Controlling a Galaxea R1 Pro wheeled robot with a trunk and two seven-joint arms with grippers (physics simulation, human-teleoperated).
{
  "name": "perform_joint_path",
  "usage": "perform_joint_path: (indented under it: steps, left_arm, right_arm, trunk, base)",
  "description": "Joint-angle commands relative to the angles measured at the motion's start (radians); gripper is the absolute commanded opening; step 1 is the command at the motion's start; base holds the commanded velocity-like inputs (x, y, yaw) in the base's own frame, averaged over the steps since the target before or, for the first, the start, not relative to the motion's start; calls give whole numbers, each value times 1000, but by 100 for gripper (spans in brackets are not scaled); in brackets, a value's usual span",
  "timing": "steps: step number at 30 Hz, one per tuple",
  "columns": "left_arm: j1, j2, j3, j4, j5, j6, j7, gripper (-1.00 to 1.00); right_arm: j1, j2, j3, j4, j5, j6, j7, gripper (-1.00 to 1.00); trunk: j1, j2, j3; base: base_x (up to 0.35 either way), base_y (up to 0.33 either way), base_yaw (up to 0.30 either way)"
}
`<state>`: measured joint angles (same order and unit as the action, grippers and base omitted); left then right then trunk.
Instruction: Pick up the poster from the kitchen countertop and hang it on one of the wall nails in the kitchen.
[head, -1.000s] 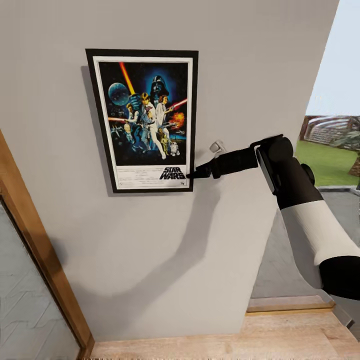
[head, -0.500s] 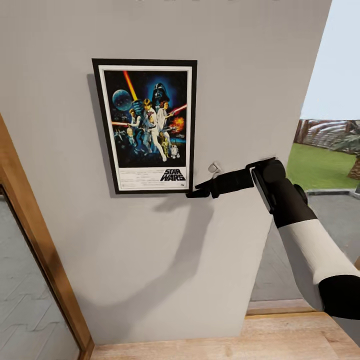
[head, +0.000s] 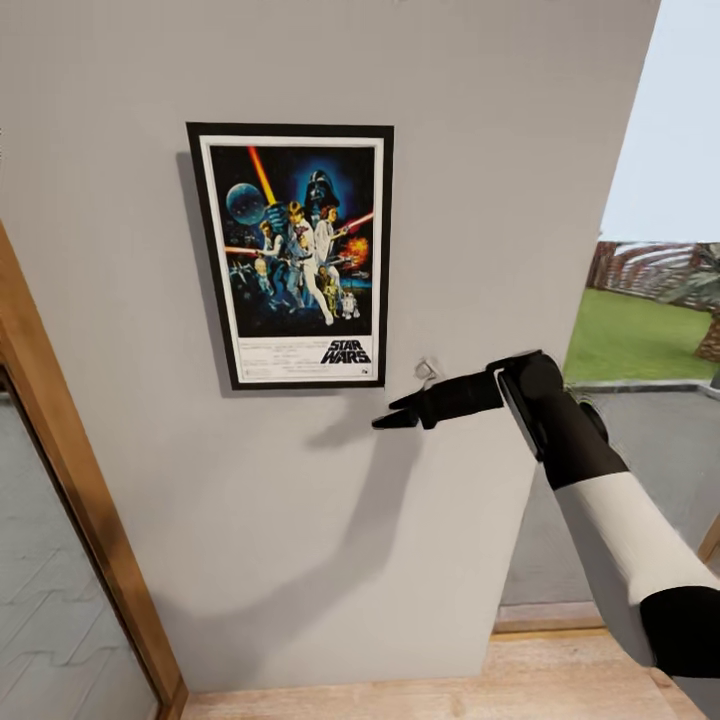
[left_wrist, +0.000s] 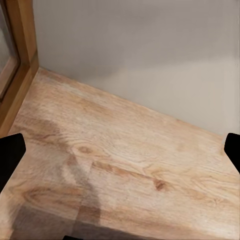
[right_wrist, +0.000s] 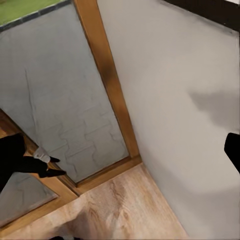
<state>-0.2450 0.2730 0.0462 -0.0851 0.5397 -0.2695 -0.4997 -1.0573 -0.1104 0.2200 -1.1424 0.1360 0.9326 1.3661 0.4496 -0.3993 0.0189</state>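
The poster (head: 292, 255) hangs flat against the pale grey wall (head: 480, 120) in the upper centre-left of the head view, its long axis vertical and its top edge uppermost, only a touch off plumb. Black lettering in its lower white band reads "STAR WARS"; the finer lines of print beside that are too small to make out. It is a thin rectangle with a narrow black frame, a white border inside that, and dark blue artwork with figures, a helmeted head, a planet and red and orange blades of light. It casts a soft shadow along its left side and beneath its bottom edge.

The right tool (head: 396, 417) sits at centre frame, just below and right of the poster's lower right corner and apart from it. Its black fingers point left toward the wall and are spread wide open, holding nothing. Behind it the arm runs black, then white, to the lower right corner. Its shadow falls down the smooth matt wall.

A wooden door frame (head: 75, 500) slants along the left edge, and a light, grained wood floor (head: 420, 700) shows along the bottom.

In the left wrist view the left tool (left_wrist: 120, 150) has its dark fingertips at opposite frame edges, spread wide over the plank floor.
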Motion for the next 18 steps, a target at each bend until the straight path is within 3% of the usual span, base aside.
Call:
perform_joint_path:
  steps: [1,9,18]
  left_arm:
    - [0,0,4,2,-1,-2,-5,100]
    - [0,0,4,2,-1,-2,-5,100]
    - [0,0,4,2,-1,-1,-5,100]
  right_arm:
    - [16,0,0,-7,10,4,10,100]
    - [169,-1,-9,-39,11,-89,10,100]
    - [358,-17,-86,-39,13,-215,8,100]
  trunk:
    - [0,-1,1]
    - [0,-1,14]
    - [0,-1,28]
  base:
    - [0,0,0]
    - [0,0,0]
    - [0,0,0]
